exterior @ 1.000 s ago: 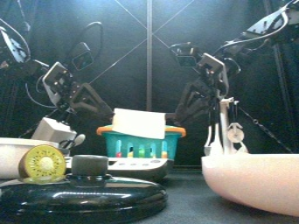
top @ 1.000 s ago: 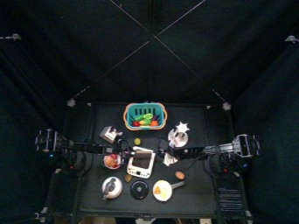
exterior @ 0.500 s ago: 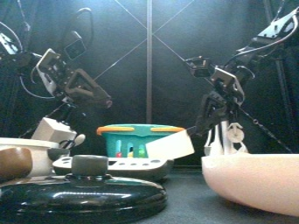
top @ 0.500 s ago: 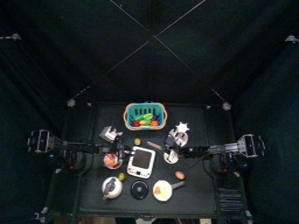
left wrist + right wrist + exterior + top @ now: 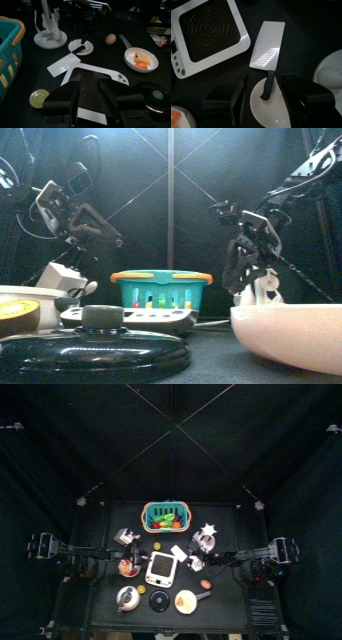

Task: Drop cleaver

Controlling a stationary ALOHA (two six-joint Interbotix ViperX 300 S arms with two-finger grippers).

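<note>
The cleaver (image 5: 268, 46), a whitish rectangular blade with a black handle, lies flat on the table beside a white square scale (image 5: 208, 35). Its handle end rests over a small white plate (image 5: 271, 102). My right gripper (image 5: 268, 80) hangs just above the handle, jaws open on either side of it and not touching. The left wrist view shows the blade (image 5: 65, 64) beyond my left gripper (image 5: 90, 82), which is open and holds nothing. From the front, the cleaver is hidden; the right gripper (image 5: 247, 268) hangs low and the left gripper (image 5: 80, 223) higher up.
A teal basket (image 5: 160, 288) stands mid-table at the back. A white bowl (image 5: 287, 333), a black lid (image 5: 94, 350) and a kiwi half (image 5: 16, 313) crowd the front edge. A white stand (image 5: 50, 35), an egg (image 5: 111, 38) and a small pan (image 5: 140, 59) lie around.
My right gripper opened and let go of the cleaver, which went from held tilted above the table to lying flat by the scale. The left arm rose a little.
</note>
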